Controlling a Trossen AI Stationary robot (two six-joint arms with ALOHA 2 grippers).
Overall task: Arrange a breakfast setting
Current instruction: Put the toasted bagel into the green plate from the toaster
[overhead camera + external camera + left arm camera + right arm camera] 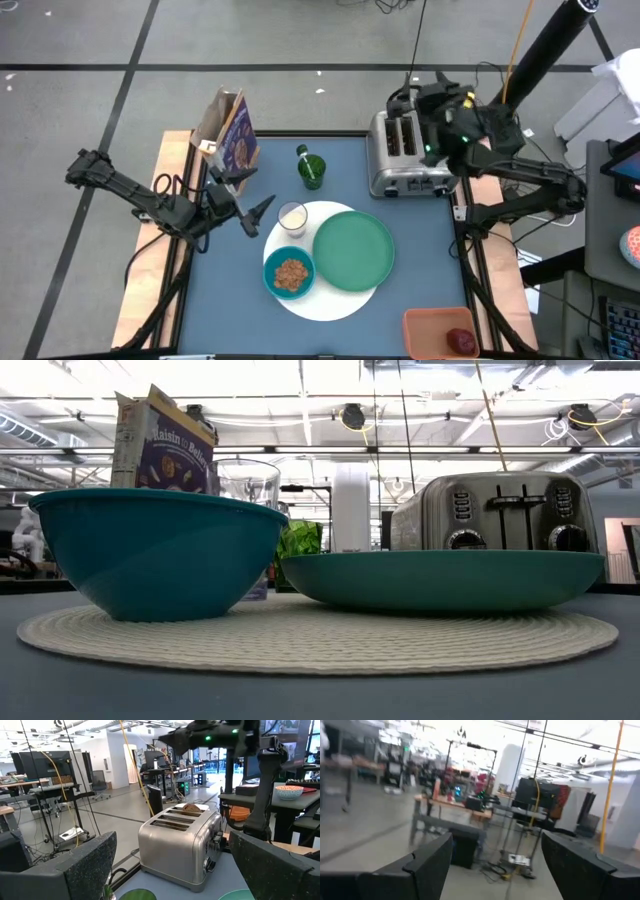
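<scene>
A white round mat [335, 300] carries the green plate [353, 250], the teal bowl [290, 273] with cereal in it, and the small clear glass [292, 217]. The green cup [311, 170] and the purple cereal box [228, 130] stand behind them. A bagel [191, 807] sticks out of a slot of the silver toaster [405, 152]. The dark-red fruit [461, 341] lies in the orange-pink tray [435, 325]. My left gripper [255, 197] is open and empty, left of the glass. My right gripper [420, 92] is open and empty, above the toaster's far side. A spoon stands in the green cup.
The toaster stands at the far right of the blue table top, the tray at the near right corner. The table's near left part [225, 300] is bare. In the low view the bowl [150, 550] and the plate [440, 575] fill the foreground.
</scene>
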